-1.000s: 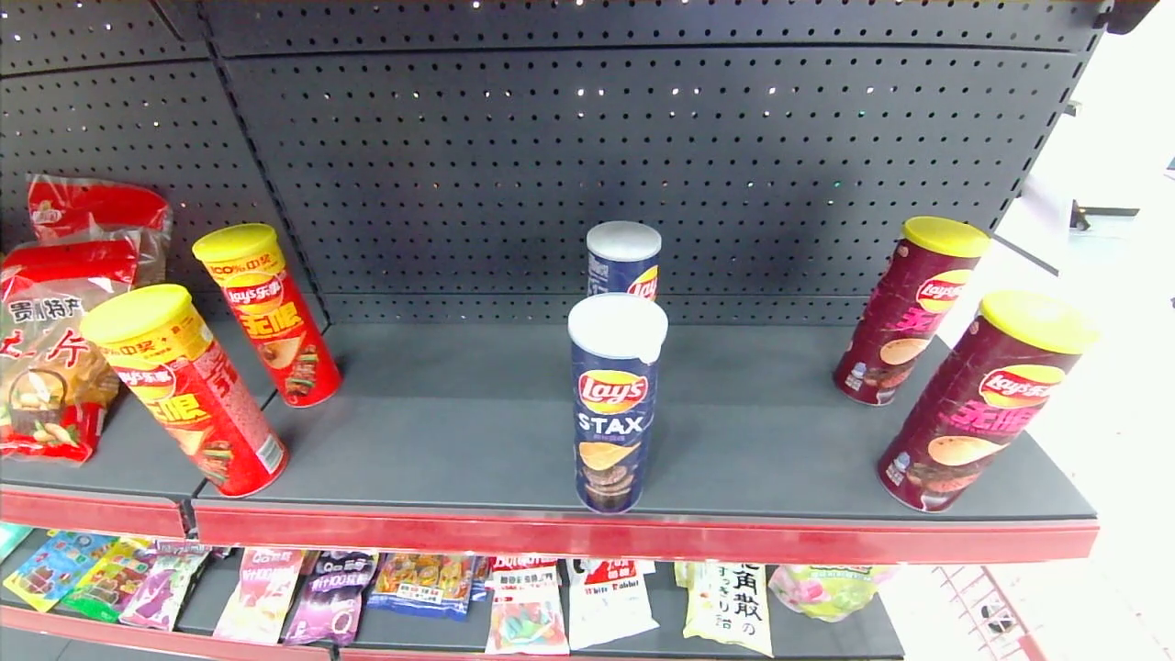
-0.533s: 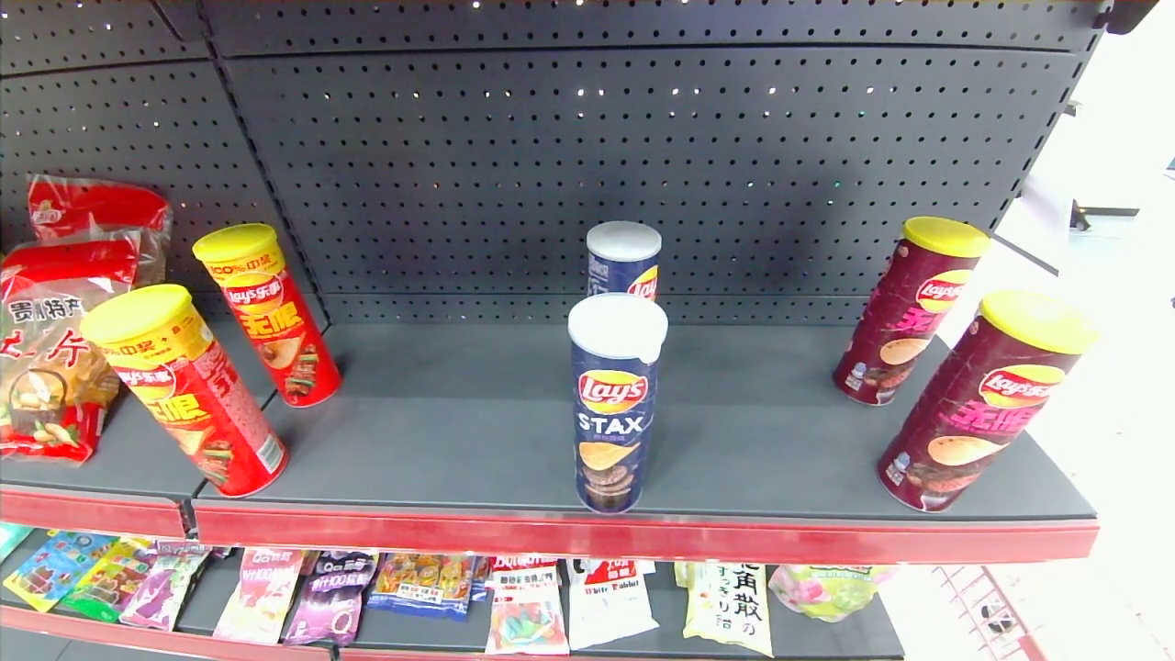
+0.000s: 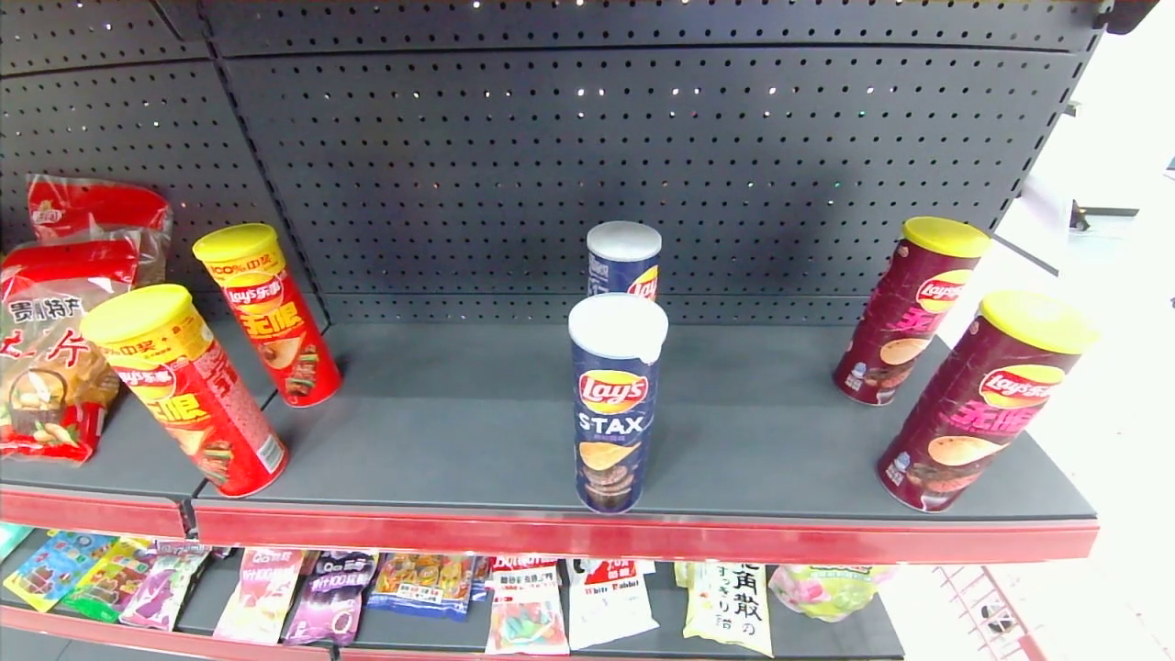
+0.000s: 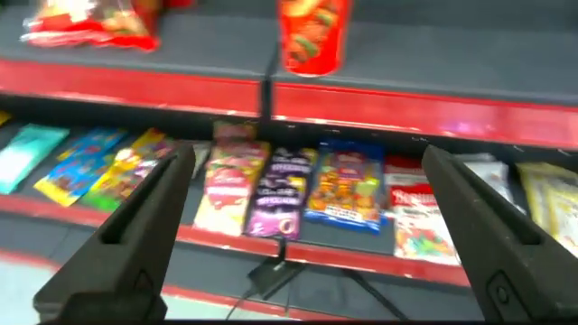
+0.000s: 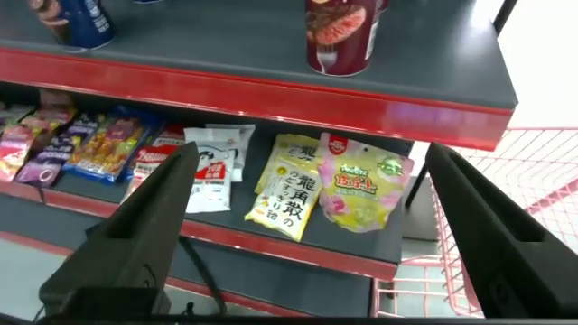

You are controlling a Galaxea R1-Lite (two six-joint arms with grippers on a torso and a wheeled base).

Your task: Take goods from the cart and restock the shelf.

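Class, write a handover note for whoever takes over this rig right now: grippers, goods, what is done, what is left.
Left gripper: open, empty, facing the lower shelf's packets.
Right gripper: open, empty, near the pink cart.
Upper shelf: red cans on the left, blue cans in the centre, maroon cans on the right. All stand upright, with wide gaps between the groups.
Done: cannot tell which cans were restocked.
Left: take goods from the cart and fill the gaps.
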